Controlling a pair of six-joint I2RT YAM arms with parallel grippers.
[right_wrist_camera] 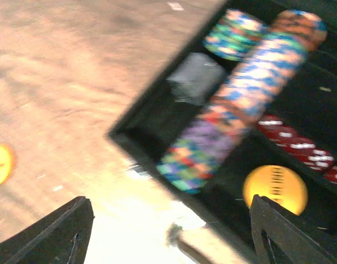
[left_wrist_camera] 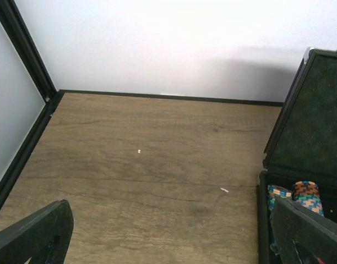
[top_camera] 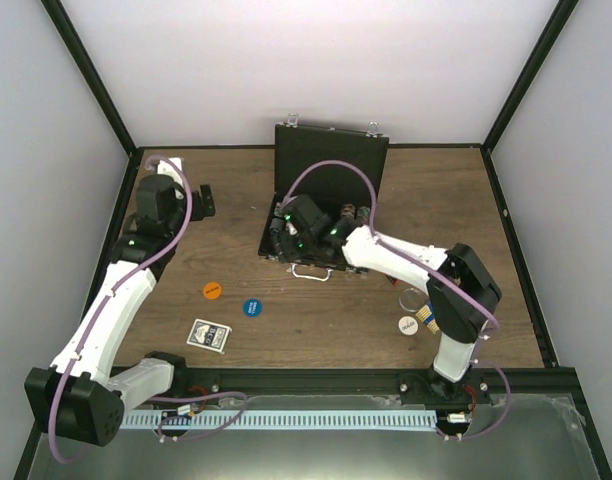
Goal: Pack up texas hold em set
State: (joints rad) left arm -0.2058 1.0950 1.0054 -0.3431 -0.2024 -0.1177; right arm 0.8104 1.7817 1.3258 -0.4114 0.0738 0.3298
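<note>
hovering my right gripper (right_wrist_camera: 168, 234) spread over the case (top_camera: 331, 165); left gripper (left_wrist_camera: 171, 236) spread too. the card deck (top_camera: 208, 335) seems light, maybe slippery; i would pinch its long edges.

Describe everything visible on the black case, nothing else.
The black case stands open at the far middle of the table, with its lid upright, a dark felt-like lining, and silver corners and latches on the top edge. A pale handle sits on the base's near edge. Inside, a long row of multicoloured chips fills a slot, with blurred red pieces and an orange disc beside it. The right tool hangs open over the base; contact cannot be told.
</note>
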